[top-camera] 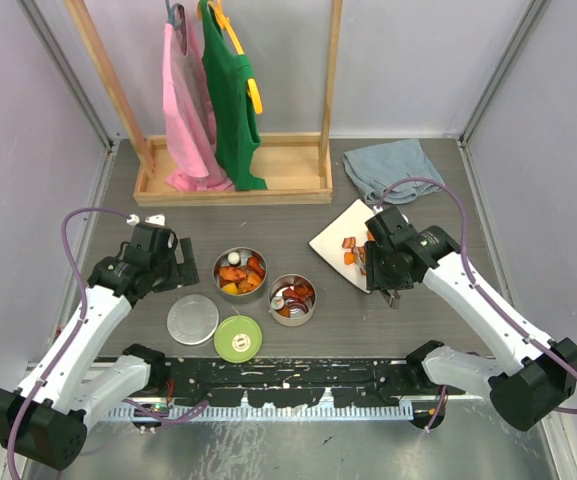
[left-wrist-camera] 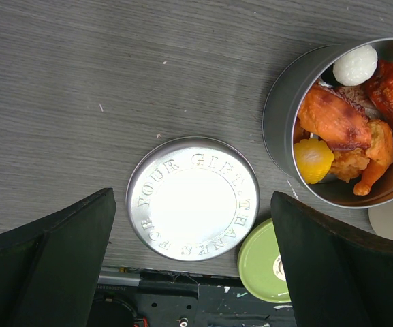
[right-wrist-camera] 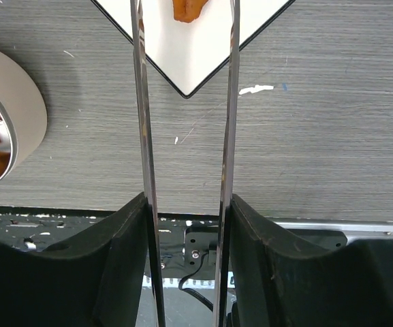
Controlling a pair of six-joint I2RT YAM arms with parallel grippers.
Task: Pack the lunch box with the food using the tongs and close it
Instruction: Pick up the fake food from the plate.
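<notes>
My right gripper [right-wrist-camera: 186, 204] is shut on the tongs [right-wrist-camera: 142, 102], one pad pressed against each thin silver arm. The arms run out over the corner of the white plate [right-wrist-camera: 196, 54], where an orange piece of food [right-wrist-camera: 186, 8] lies between them. More food [top-camera: 351, 250] shows on the plate [top-camera: 333, 238] in the top view. The lunch box is two open round tins [top-camera: 240, 272] [top-camera: 292, 299], both holding food. The flat steel lid [left-wrist-camera: 193, 198] and the lime-green lid [left-wrist-camera: 264, 262] lie on the table. My left gripper [left-wrist-camera: 193, 201] hangs open above the steel lid.
A wooden rack [top-camera: 233, 185] with a pink and a green garment stands at the back. A grey cloth [top-camera: 388, 168] lies behind the plate. A small white object [top-camera: 153, 218] sits near the left arm. Walls close in both sides.
</notes>
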